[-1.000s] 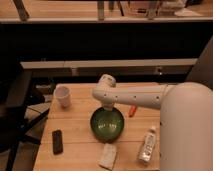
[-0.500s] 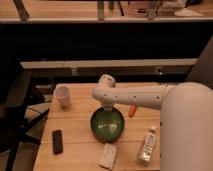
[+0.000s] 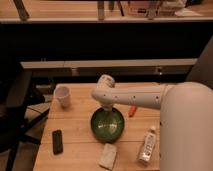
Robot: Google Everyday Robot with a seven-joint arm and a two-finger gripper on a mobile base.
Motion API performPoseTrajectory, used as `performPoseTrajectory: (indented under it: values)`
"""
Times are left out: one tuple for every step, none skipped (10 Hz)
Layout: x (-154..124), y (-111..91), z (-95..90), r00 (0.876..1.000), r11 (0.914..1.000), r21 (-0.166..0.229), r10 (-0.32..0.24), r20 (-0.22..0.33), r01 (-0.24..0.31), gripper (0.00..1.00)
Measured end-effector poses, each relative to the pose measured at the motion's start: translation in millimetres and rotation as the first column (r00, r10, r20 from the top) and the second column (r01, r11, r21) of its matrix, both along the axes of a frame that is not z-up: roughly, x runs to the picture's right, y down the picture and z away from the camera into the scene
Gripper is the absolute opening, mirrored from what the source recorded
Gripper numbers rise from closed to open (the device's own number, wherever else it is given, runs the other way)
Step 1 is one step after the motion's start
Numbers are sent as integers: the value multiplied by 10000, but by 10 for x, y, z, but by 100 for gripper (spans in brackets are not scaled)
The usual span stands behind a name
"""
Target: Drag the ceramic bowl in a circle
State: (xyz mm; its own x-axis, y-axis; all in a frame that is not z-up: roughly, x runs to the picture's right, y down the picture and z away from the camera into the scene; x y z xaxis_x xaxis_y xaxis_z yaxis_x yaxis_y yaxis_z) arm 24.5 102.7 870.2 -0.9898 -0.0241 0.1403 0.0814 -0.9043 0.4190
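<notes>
The wooden table (image 3: 75, 127) carries everything. The white arm (image 3: 140, 96) reaches in from the right, and the ceramic bowl (image 3: 107, 126) sits near the table's middle. The gripper (image 3: 108, 106) comes down at the bowl's far rim; whether it is spread or pinching the rim cannot be told.

To drag well, I judge it should keep steady downward contact and sweep a tight, slow circle. That keeps the bowl off the bottle (image 3: 147, 146) to the right, the folded cloth (image 3: 108, 156) just on the near side, and the cup (image 3: 62, 96) to the far left.
</notes>
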Motion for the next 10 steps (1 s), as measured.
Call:
performPoseTrajectory:
  values:
    - [-11, -4, -2, 10000, 10000, 2, -72, 36, 72, 1]
    - [-12, -1, -8, 9999, 9999, -3, -121, 57, 121, 1]
    - [-10, 2, -16, 9998, 9999, -13, -170, 83, 170, 1]
    - [-13, 8, -18, 9997, 9998, -28, -204, 107, 205, 1]
    - [-13, 9, -19, 9997, 9997, -39, -231, 126, 231, 1]
    - [-1, 8, -28, 9995, 9996, -38, -266, 144, 267, 1]
    - [-7, 9, -34, 9993, 9995, -34, -321, 184, 322, 1]
    - [-12, 10, -36, 9992, 9994, -32, -345, 218, 346, 1]
    - [-10, 13, -43, 9989, 9993, -35, -376, 263, 377, 1]
    - [-8, 15, -44, 9989, 9992, -44, -388, 274, 389, 1]
